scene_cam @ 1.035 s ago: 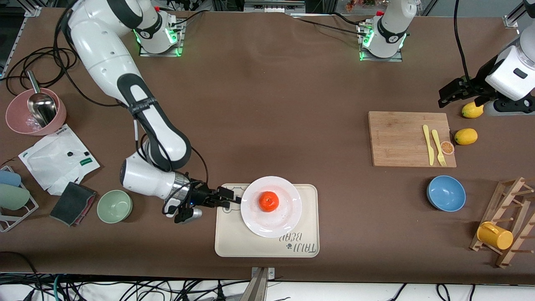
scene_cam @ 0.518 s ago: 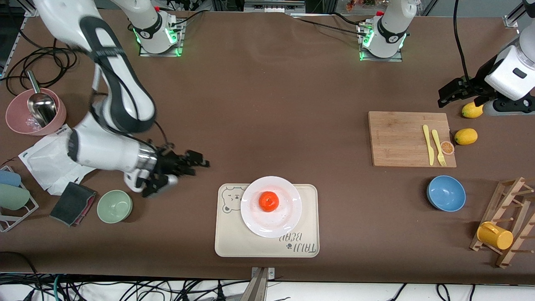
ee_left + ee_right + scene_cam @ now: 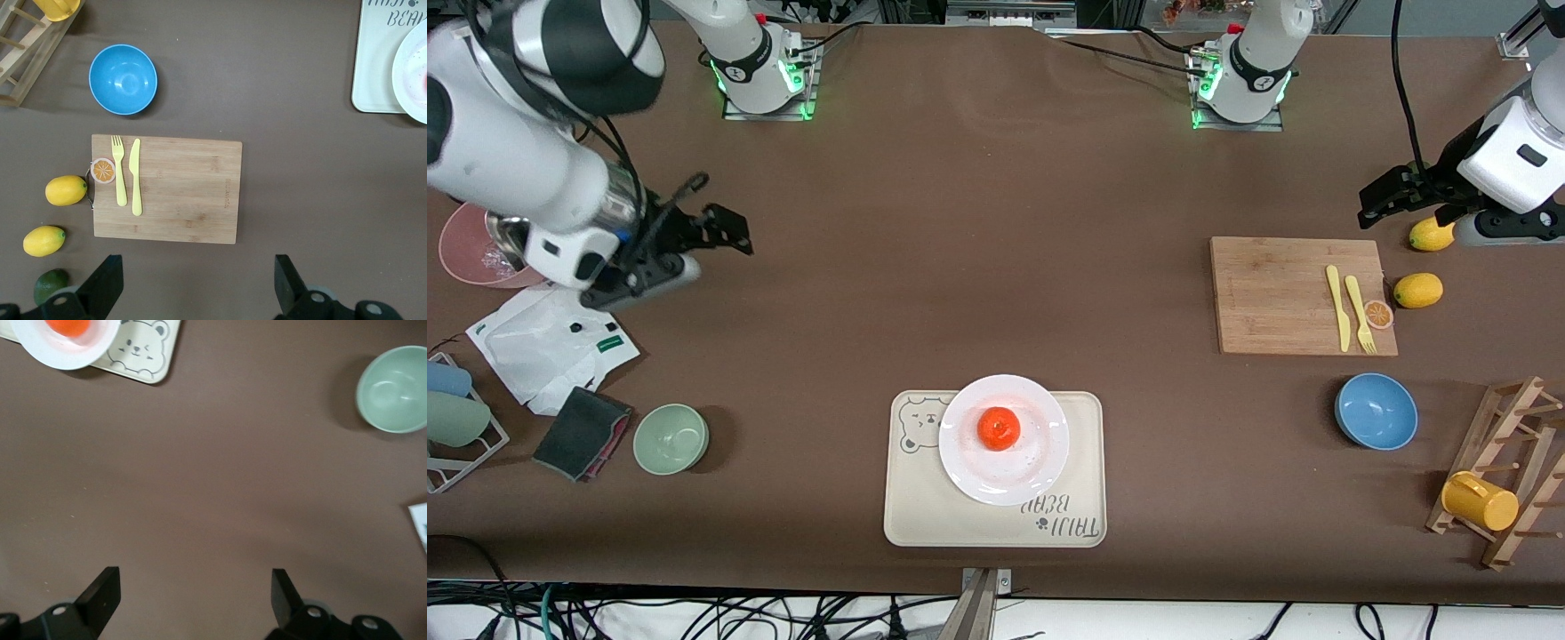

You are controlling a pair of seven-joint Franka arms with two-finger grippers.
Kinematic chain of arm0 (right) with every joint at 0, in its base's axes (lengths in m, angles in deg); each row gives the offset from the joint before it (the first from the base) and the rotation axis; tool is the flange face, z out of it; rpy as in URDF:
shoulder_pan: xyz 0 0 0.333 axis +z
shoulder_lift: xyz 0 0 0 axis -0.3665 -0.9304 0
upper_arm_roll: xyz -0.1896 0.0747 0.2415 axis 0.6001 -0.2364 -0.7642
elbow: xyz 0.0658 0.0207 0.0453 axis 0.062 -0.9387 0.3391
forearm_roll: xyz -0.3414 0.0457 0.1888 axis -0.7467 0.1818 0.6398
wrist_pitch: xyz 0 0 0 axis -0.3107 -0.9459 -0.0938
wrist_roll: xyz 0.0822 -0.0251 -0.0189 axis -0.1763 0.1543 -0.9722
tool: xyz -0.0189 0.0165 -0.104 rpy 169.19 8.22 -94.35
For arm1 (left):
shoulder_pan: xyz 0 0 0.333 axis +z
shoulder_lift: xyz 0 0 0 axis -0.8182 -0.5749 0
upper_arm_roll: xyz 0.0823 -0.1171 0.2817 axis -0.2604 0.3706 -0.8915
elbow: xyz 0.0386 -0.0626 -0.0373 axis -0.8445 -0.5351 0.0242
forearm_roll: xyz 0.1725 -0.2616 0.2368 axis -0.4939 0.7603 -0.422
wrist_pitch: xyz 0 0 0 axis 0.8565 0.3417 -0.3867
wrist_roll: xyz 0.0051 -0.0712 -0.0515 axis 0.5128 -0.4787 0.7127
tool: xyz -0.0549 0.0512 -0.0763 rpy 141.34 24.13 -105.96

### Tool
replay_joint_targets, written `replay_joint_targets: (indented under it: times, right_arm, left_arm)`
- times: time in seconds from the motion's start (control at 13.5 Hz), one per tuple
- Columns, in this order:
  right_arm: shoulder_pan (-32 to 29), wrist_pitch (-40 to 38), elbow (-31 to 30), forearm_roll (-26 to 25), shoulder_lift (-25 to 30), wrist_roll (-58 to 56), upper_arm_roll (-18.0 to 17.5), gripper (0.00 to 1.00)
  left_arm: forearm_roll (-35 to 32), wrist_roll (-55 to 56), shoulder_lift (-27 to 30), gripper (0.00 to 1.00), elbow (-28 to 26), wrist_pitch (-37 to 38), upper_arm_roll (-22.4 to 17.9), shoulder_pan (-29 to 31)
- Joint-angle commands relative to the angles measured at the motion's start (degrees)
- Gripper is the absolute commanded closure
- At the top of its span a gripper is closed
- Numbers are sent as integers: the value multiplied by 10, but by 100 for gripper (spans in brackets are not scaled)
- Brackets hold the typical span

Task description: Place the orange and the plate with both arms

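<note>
resting dimpled bright orange (image 3: pixel 998 428) on glossy white plate (image 3: pixel 1040 462), both grippers (image 3: pixel 725 227) (image 3: pixel 1374 200) spread, empty

1. Beige bear tray (image 3: pixel 969 520), near the front camera.
2. Bamboo cutting board (image 3: pixel 1280 298) bearing yellow knife (image 3: pixel 1336 308), yellow fork (image 3: pixel 1360 313), orange-slice disc (image 3: pixel 1378 313).
3. Two lemons (image 3: pixel 1417 290) beside the board.
4. Blue bowl (image 3: pixel 1376 411).
5. Green bowl (image 3: pixel 671 438).

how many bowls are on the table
3: a pink bowl at the right arm's end, partly hidden by that arm; a green bowl nearer the front camera; a blue bowl toward the left arm's end.
</note>
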Motion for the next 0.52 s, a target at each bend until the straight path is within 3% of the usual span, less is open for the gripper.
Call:
replay_joint_targets:
  times: [0.0, 0.22, 0.44]
  right_arm:
    - [3, -19, -23, -52, 46, 8, 23, 0]
    - [2, -50, 0, -112, 53, 4, 46, 0]
    - [2, -39, 6, -100, 50, 7, 66, 0]
  left_arm:
    - [-10, -10, 1, 0, 9, 9, 1, 0]
    - [-10, -10, 0, 0, 9, 9, 1, 0]
    - [-10, -9, 0, 0, 9, 9, 1, 0]
